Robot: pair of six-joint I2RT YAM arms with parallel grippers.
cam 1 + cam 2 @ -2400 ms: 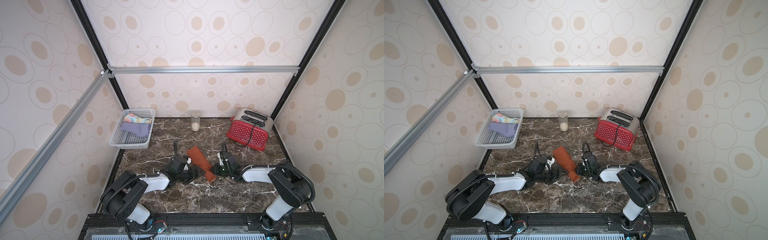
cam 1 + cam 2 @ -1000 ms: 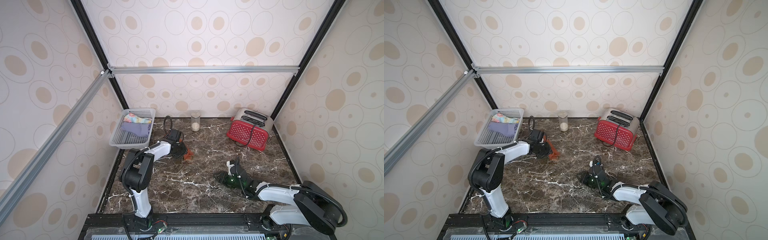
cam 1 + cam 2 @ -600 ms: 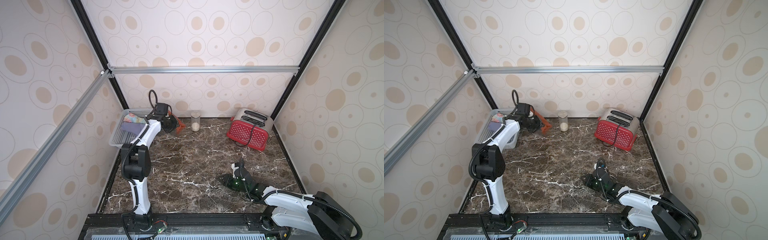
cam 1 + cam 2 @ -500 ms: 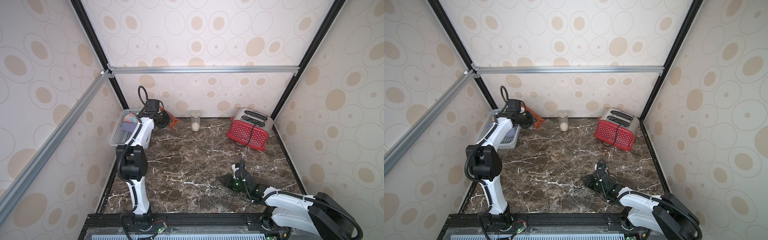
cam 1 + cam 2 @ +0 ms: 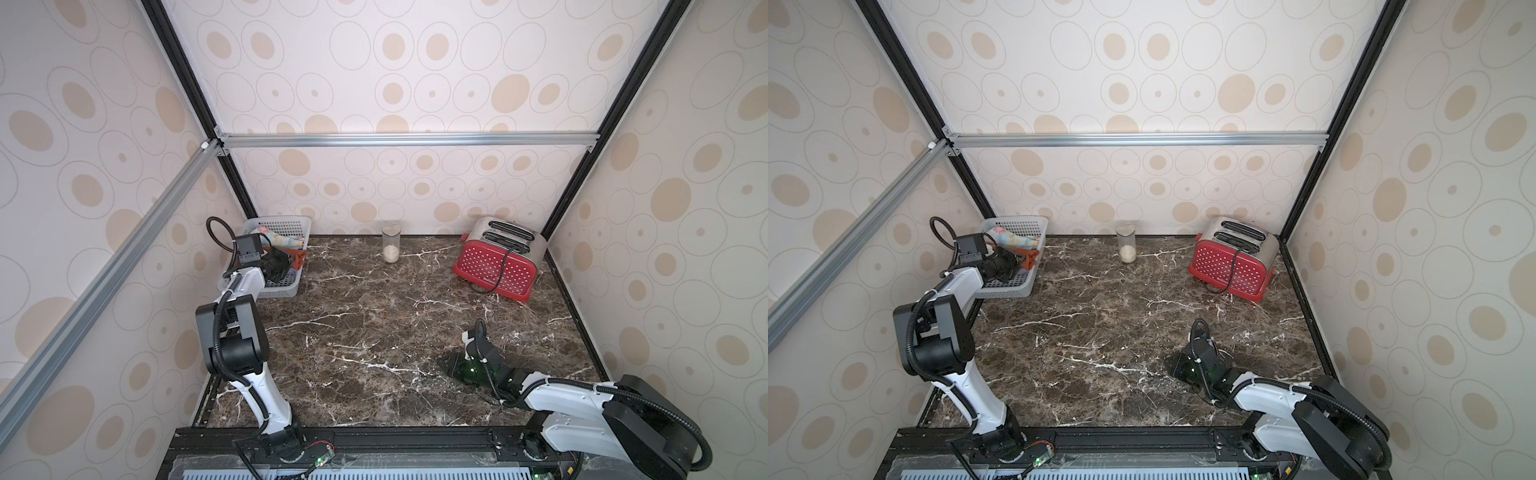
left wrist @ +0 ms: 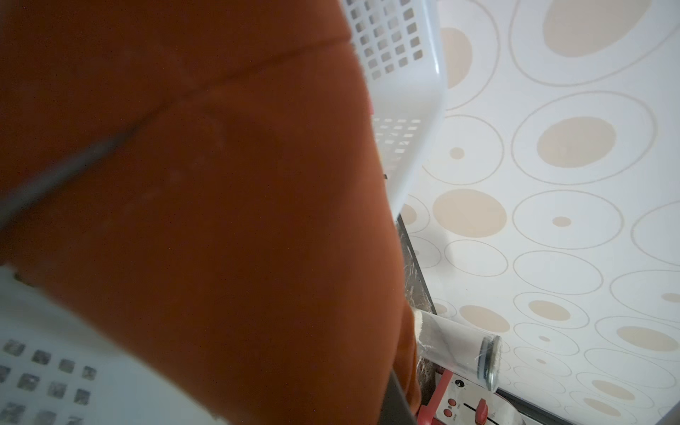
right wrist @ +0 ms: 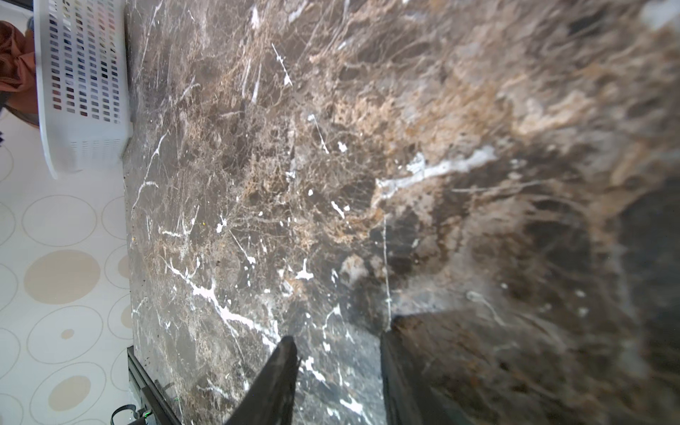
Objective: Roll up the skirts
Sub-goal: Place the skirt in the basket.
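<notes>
Gripping rust-orange skirt [image 5: 300, 258], left tool [image 5: 290, 263] over basket [image 5: 286, 221].

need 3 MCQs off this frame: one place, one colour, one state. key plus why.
1. Where is the rust-orange skirt?
A) mid-table
B) at the white basket, in the left hand
C) beside the glass jar

2. What colour is the toaster front?
A) red
B) blue
C) black

3. The right hand is:
A) shut on cloth
B) open and empty
C) shut on the jar

Key: 1 B, the orange cloth is gripped by the left hand at the basket's rim. 2 A, a red dotted panel shows in both top views. 3 B, the right wrist view shows its jaws apart with only bare tabletop between.
</notes>
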